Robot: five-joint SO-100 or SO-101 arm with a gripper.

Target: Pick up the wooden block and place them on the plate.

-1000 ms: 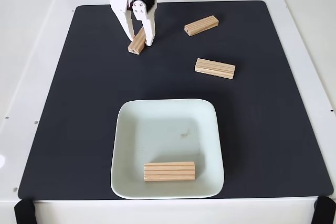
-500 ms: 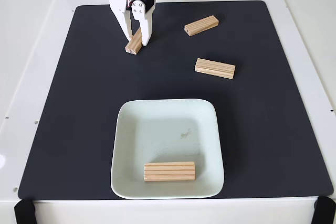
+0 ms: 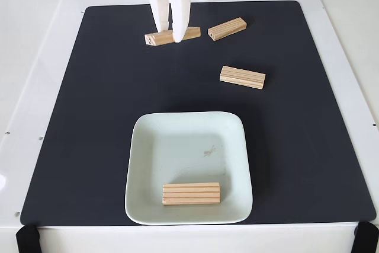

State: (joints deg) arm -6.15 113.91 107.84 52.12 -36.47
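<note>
Now the jaws (image 3: 172, 35) are clamped on a wooden block (image 3: 172, 36) near the far edge of the black mat (image 3: 77, 117), fingers straddling its middle, block lying roughly level w/ both ends sticking out. Looks like the grasp-and-lift step; it's clear of the mat already. Next move, by my read: carry it toward the plate (image 3: 188, 166) w/o clipping the neighbour block (image 3: 227, 28) just right of it, then release on a bare part. Count: four blocks — one gripped, one beside it, one mid-mat (image 3: 243, 77), one already on the plate (image 3: 191, 193). One plate, on the black mat.
</note>
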